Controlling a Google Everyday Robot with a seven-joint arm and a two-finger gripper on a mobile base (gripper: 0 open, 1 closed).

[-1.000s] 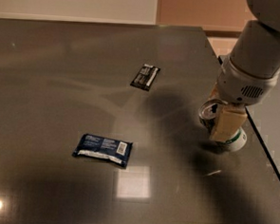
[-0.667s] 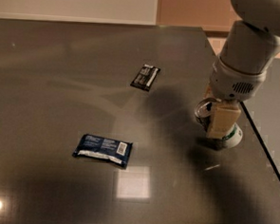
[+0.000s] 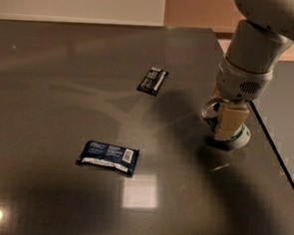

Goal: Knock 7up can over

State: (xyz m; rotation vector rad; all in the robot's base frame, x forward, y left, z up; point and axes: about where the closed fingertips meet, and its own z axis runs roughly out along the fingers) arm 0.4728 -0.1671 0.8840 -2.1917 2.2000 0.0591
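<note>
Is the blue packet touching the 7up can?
No, the blue packet lies apart, left of the 7up can, where the tool is.

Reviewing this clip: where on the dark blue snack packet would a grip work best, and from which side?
Probably across its short width near the middle, coming straight down: the dark blue snack packet lies flat on the table with both long edges free. The hand is far right, at the 7up can.

Pincer (image 3: 226,130) at 7up can (image 3: 210,112) — table edge (image 3: 274,147) near, wrapper (image 3: 152,81) well apart.
</note>
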